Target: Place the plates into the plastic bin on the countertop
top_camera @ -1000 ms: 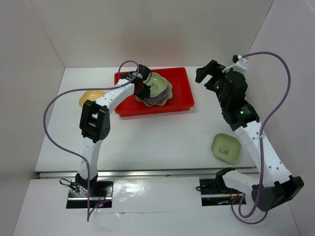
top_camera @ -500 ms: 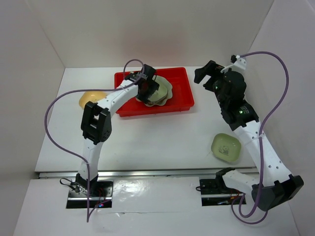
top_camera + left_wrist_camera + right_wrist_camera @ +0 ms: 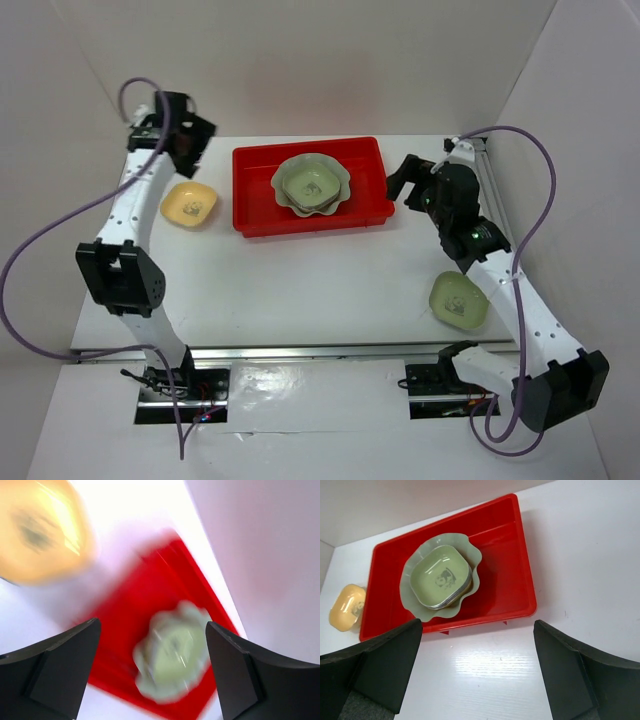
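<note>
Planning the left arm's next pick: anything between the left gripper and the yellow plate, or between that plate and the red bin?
Nothing visible. The yellow plate lies alone on bare countertop beside the red bin, at its left wall; the open left gripper hovers near it.

Bright red bin [image 3: 365, 165]; pale green scalloped dish [image 3: 342, 180]; light green panda-print dish [image 3: 311, 184]; yellow panda-print dish [image 3: 190, 204] at 9 o'clock

Top looks down — wrist views share red bin [image 3: 502, 570].
</note>
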